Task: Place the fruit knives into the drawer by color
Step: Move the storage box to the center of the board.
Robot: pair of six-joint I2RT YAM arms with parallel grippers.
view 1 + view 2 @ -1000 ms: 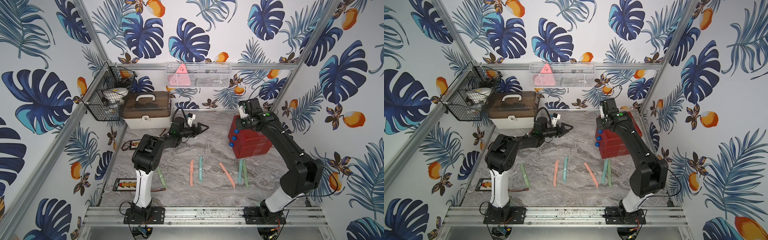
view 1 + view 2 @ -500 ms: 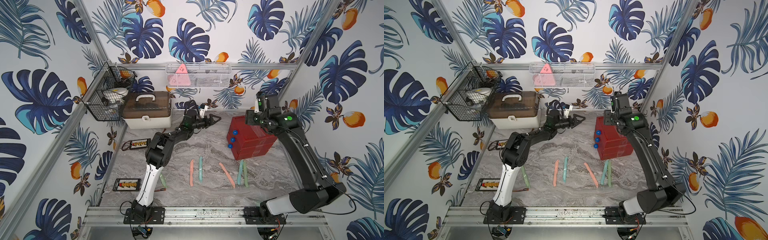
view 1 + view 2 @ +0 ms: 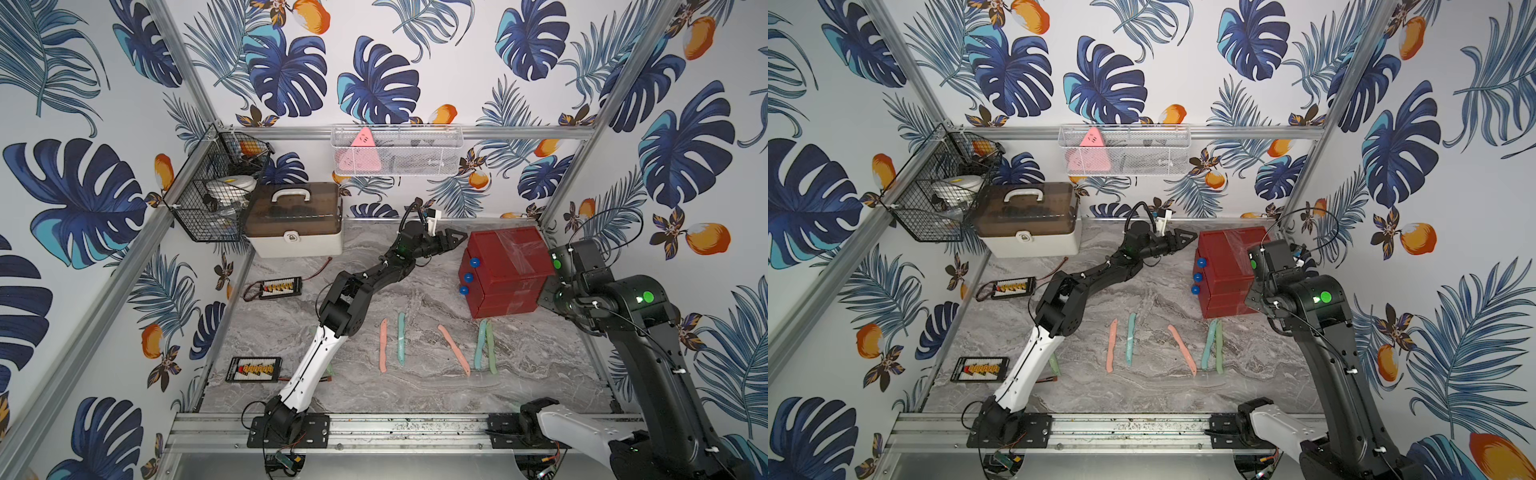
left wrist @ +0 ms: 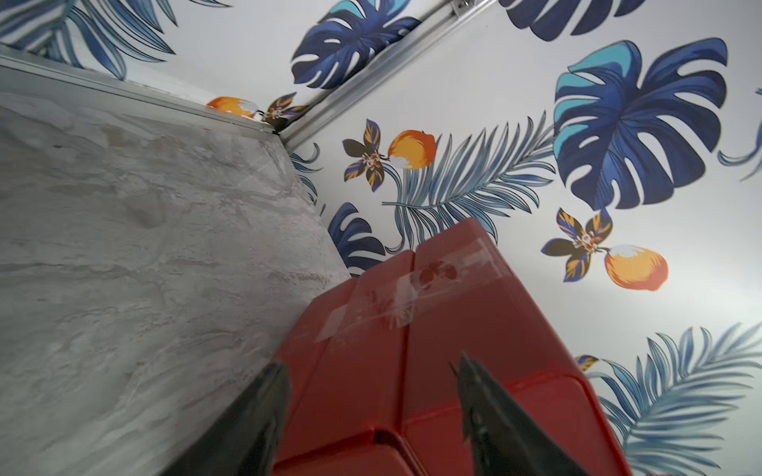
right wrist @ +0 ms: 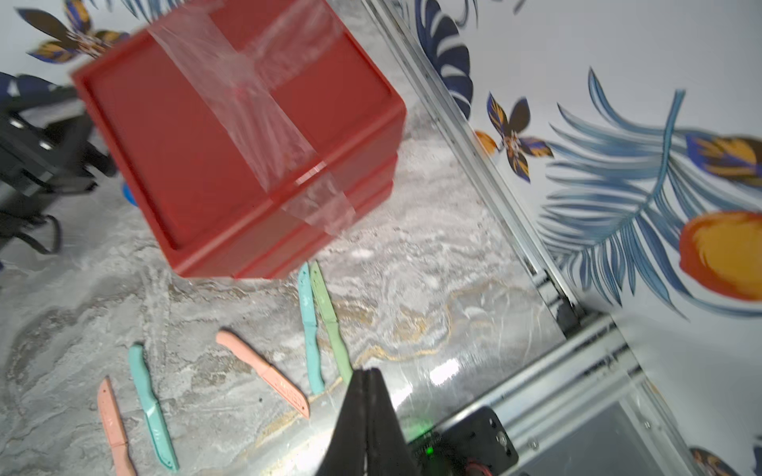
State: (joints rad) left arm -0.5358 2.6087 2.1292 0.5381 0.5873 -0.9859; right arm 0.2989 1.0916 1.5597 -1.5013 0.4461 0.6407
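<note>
Five slim, curved pastel plastic fruit knives (image 3: 454, 349) lie flat mid-worktop (image 3: 415, 395); a sixth peeks from under the left arm (image 3: 316, 361). The glossy red, tape-strapped drawer chest (image 3: 507, 270) stands near the back right corner. The left gripper (image 4: 371, 362) has its jaws spread beside it; the right gripper (image 5: 367, 373) has its jaws pressed together.

- My left gripper (image 3: 460, 239) has swung away from the beige case (image 3: 297, 239), out to the red drawer chest (image 3: 509, 270), level with its top back corner.
- My right gripper (image 5: 367, 373) has backed off the chest top, over to its right side.
</note>
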